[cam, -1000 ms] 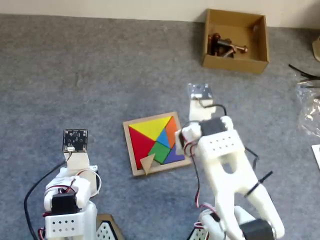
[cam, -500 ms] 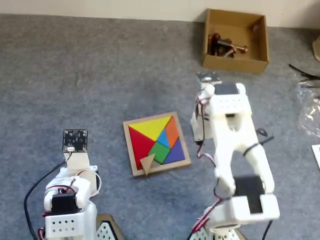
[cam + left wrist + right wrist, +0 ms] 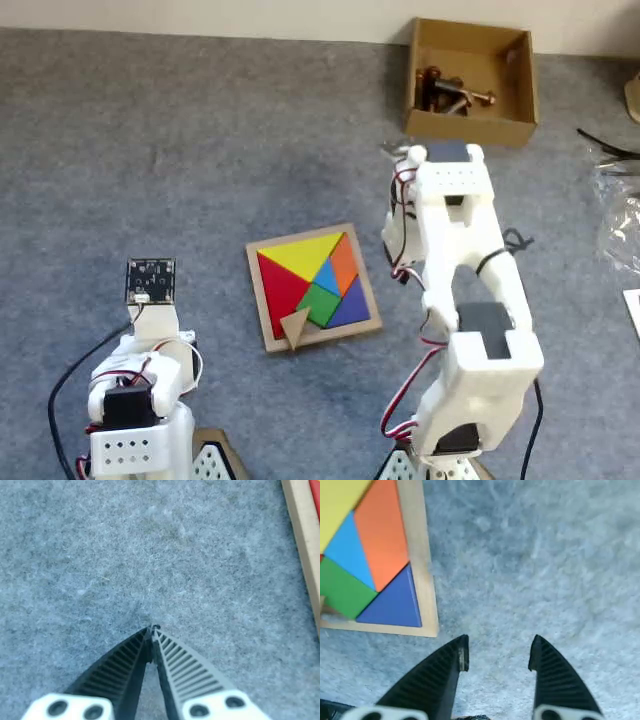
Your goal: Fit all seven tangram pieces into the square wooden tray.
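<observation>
Grey felt surface [image 3: 150,130]: carries the tray, 2 white arms and a box.
Wooden tray [image 3: 256,290]: square, in the middle of the surface, turned a little, between the arms.
Pieces: 7 lie in the tray. The yellow triangle [image 3: 300,254] fills the far side and the red triangle [image 3: 279,290] the left side. The orange piece [image 3: 344,264] lies along the right rim, with the light blue triangle [image 3: 326,278] touching its left edge. The green square [image 3: 320,303] sits near the centre and the dark blue triangle [image 3: 351,313] in the near right corner.
Plain wooden triangle [image 3: 295,325]: at the near edge, between red and green. Its point seems to lap onto the rim; whether it lies flat cannot be told.
Left arm [image 3: 135,400]: folded at the near left, well apart from the tray.
Left hand [image 3: 151,629]: closed and empty, tips touching, over bare felt.
Right arm [image 3: 455,230]: stretched toward the far side, right of the tray.
Right hand [image 3: 497,650]: open and empty, over bare felt near the tray corner that holds the dark blue triangle, not touching it.
Cardboard box [image 3: 465,128]: far right, with brown metal parts [image 3: 450,92] inside.
</observation>
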`<state>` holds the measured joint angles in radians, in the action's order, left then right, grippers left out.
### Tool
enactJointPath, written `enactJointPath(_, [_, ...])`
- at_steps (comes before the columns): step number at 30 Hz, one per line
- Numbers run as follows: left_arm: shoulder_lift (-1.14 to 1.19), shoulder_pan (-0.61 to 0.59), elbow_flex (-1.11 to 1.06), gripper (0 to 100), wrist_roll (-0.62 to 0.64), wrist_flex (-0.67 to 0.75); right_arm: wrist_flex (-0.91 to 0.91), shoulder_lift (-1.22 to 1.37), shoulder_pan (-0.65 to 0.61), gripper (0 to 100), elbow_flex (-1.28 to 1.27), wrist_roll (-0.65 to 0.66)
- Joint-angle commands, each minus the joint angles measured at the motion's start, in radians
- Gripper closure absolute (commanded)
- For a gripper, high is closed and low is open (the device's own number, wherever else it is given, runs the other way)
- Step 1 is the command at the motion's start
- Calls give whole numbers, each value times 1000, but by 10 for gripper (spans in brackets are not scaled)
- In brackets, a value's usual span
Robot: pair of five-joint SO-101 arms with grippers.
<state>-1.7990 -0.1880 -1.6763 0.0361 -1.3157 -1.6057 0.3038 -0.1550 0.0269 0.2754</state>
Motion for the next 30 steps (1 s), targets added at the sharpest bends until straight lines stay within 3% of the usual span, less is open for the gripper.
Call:
enactJointPath(1, [7,-8,-21,995,2,-8,12,2,4,807,59,72])
enactJointPath(9, [7,-8,-21,995,2,-8,-96,4,-179,810,61,258])
enactJointPath(20, [7,-8,-21,995,2,-8,-97,7,-271,812,131,265])
enactJointPath(25, [7,-8,-21,995,2,-8,-93,7,-334,921,134,265])
enactJointPath(30, [7,-8,-21,995,2,-8,-90,10,-377,930,131,265])
